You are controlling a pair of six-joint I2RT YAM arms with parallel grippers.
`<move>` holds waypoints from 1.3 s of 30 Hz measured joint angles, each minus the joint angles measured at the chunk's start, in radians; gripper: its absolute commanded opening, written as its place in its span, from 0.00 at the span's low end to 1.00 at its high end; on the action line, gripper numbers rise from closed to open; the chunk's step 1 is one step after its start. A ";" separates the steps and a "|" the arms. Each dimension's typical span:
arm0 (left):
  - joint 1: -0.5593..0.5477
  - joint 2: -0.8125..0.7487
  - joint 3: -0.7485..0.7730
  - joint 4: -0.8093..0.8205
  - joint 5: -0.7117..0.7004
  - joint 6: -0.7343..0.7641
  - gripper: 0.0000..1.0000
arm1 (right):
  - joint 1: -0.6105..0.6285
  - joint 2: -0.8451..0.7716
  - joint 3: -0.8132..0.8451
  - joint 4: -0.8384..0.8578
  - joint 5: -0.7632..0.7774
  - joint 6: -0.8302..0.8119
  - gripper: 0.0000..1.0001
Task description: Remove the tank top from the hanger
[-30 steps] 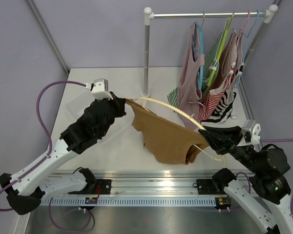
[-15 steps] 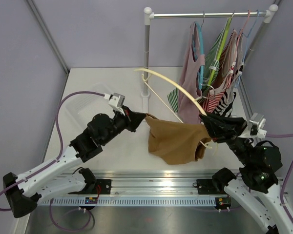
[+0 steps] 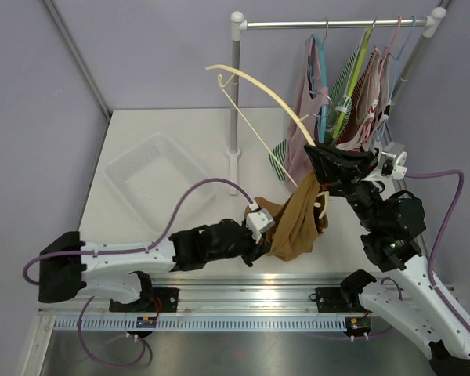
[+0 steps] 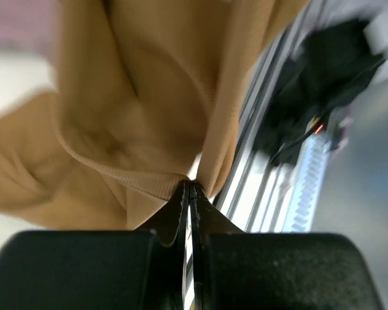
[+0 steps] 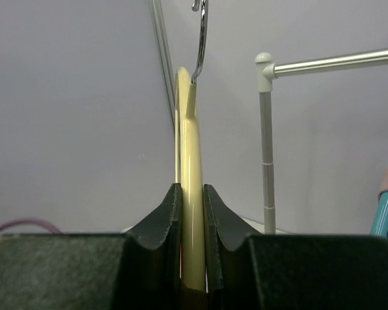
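Note:
The tan tank top (image 3: 298, 223) hangs bunched below one end of the cream hanger (image 3: 262, 90), which is tipped up nearly on end. My right gripper (image 3: 317, 157) is shut on the hanger's lower arm; in the right wrist view the hanger (image 5: 193, 194) runs up between the fingers (image 5: 171, 219). My left gripper (image 3: 265, 227) is low near the table's front edge, shut on the tank top's ribbed hem (image 4: 142, 184), pulling it down and to the right. The fabric (image 4: 155, 97) fills the left wrist view.
A clothes rail (image 3: 329, 23) at the back right carries several other hung garments (image 3: 345, 125), close behind my right gripper. Its upright post (image 3: 235, 86) stands mid-table. A clear plastic bin (image 3: 153, 176) sits at the left. A metal rail (image 3: 243, 298) runs along the front edge.
My right gripper has swung the hanger up to nearly upright. My left arm has dropped low and moved right and forward with the hem, so the tank top has bunched at the hanger's lower end.

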 measured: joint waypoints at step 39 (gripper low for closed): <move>-0.133 -0.196 0.135 -0.814 -0.764 -0.483 0.99 | 0.000 0.444 0.654 -0.741 0.412 -0.136 0.00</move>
